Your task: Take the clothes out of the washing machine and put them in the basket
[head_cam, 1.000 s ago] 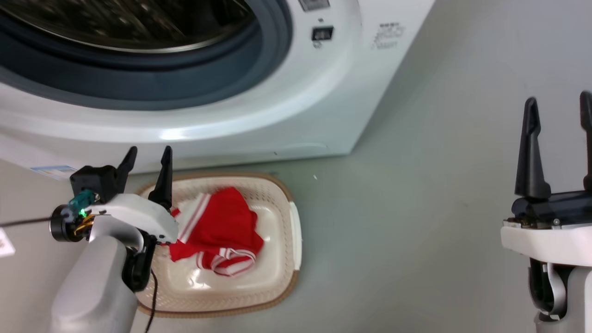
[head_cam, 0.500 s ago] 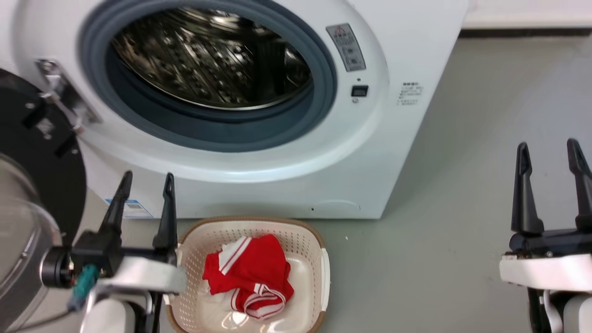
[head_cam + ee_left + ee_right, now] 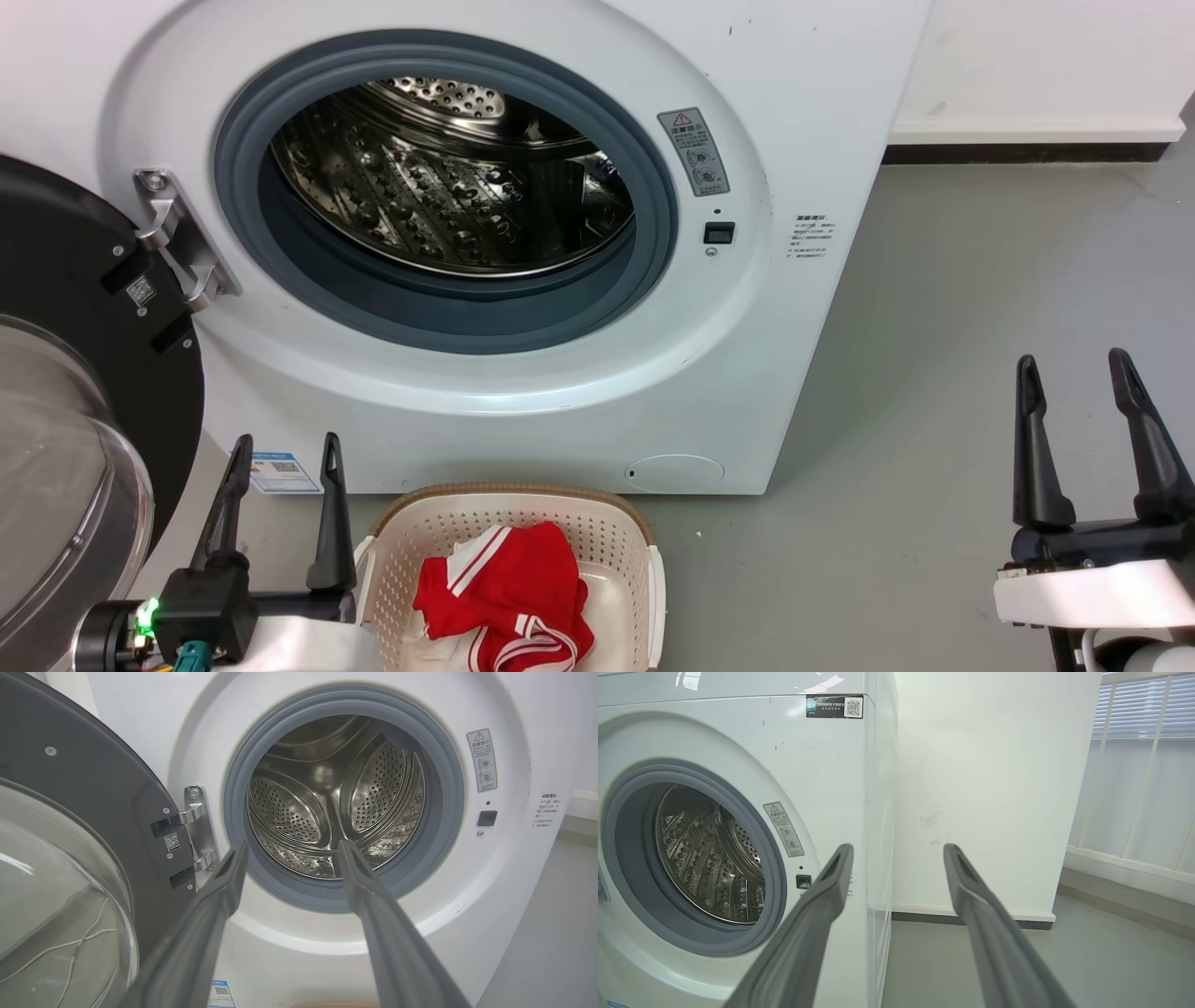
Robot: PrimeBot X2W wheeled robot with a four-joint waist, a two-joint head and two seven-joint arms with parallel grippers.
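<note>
Red clothes (image 3: 509, 597) with white striped trim lie bunched in the cream basket (image 3: 597, 537), which stands on the floor just before the washing machine (image 3: 803, 121). The machine's porthole stands open; its steel drum (image 3: 448, 196) (image 3: 334, 807) (image 3: 707, 858) shows no clothes in the part I see. The black-rimmed glass door (image 3: 84, 373) (image 3: 70, 835) hangs open at the left. My left gripper (image 3: 285, 448) (image 3: 289, 847) is open and holds nothing, just left of the basket. My right gripper (image 3: 1074, 364) (image 3: 899, 849) is open and holds nothing, over the floor right of the machine.
Grey floor (image 3: 980, 308) stretches to the right of the machine up to a white wall (image 3: 1046, 65) with a dark skirting. The right wrist view shows that wall (image 3: 990, 774) and a railing with blinds (image 3: 1139, 765) further right.
The head camera has tilted up: the whole porthole and part of the door have come into view and the basket has slid to the bottom edge. Both grippers stay open.
</note>
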